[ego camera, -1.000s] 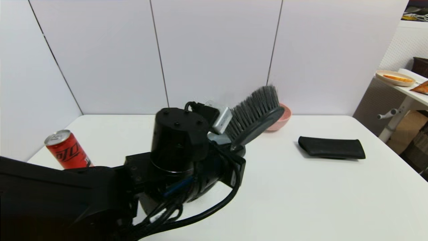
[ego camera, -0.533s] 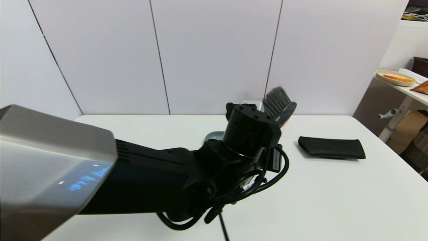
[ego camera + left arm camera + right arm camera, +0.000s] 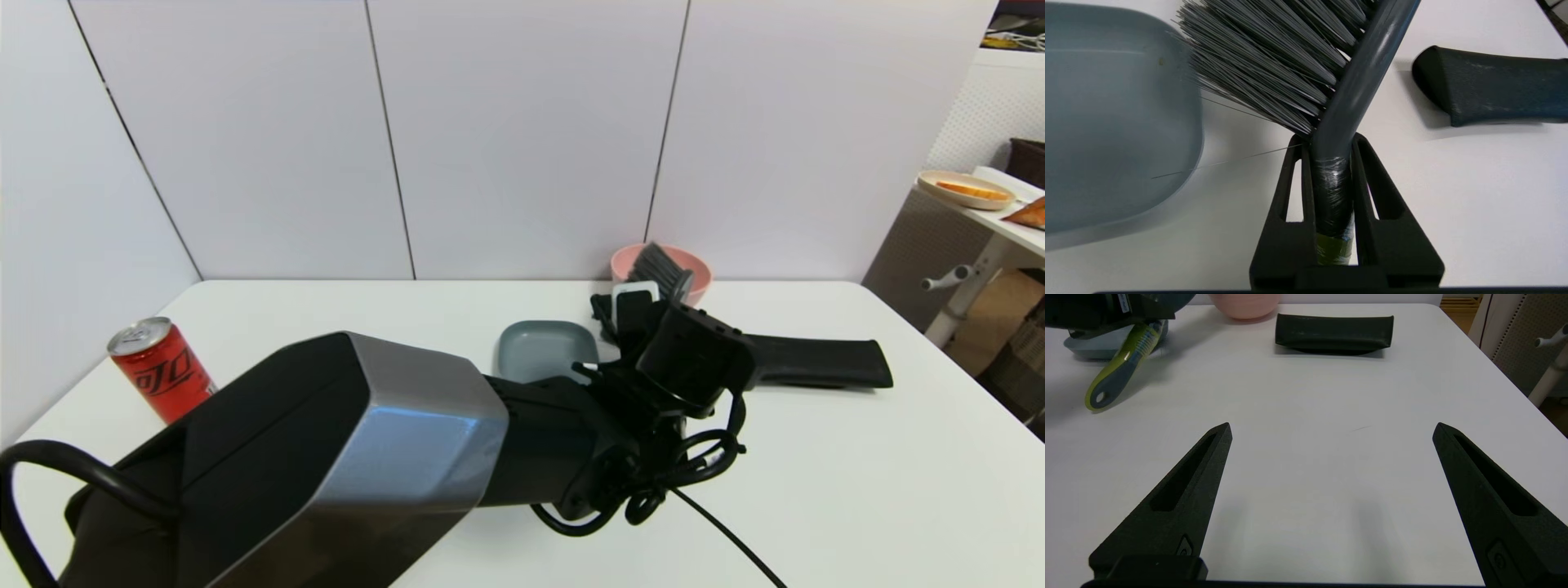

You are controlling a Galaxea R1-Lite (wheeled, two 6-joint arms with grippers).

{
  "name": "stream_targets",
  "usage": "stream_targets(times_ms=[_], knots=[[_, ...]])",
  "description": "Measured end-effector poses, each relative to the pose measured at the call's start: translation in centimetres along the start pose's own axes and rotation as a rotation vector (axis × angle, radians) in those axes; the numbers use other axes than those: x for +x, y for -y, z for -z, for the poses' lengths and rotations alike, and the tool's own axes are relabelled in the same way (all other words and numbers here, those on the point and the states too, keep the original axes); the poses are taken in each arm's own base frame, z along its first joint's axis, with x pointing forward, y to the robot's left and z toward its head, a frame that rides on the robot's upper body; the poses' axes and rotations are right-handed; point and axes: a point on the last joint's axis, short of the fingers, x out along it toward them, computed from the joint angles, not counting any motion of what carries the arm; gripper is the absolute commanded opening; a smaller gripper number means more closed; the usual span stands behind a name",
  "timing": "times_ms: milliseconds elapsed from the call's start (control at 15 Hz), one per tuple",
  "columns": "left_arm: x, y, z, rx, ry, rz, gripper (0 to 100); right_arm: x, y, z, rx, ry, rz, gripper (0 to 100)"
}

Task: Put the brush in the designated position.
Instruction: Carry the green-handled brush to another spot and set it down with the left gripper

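My left hand (image 3: 1331,196) is clamped on the brush (image 3: 1306,61), held above the surface between grey dish (image 3: 1106,122) and black pouch (image 3: 1494,90); not yet placed. Right hand (image 3: 1331,457) parked, fingers apart.

White table (image 3: 816,490) w/ can (image 3: 162,367), pouch (image 3: 824,363), dish (image 3: 545,349), bowl (image 3: 698,273)
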Motion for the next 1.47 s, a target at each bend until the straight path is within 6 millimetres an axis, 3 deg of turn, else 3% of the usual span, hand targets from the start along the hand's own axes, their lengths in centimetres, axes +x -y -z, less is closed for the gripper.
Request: stream_targets(times_ms=[333, 800, 867, 1467], knots=[[1.6, -0.3, 2.5, 0.003, -0.015, -0.058, 0, 0.0, 0.0, 0.0, 0.0, 0.0, 0.0, 100], [2.5, -0.6, 4.1, 0.038, -0.045, -0.074, 0, 0.0, 0.0, 0.0, 0.0, 0.0, 0.0, 100], [2.6, -0.7, 4.2, 0.039, -0.047, -0.076, 100, 0.0, 0.0, 0.0, 0.0, 0.0, 0.0, 100], [1.6, -0.6, 2.9, 0.065, -0.055, -0.073, 100, 0.0, 0.0, 0.0, 0.0, 0.0, 0.0, 100]])
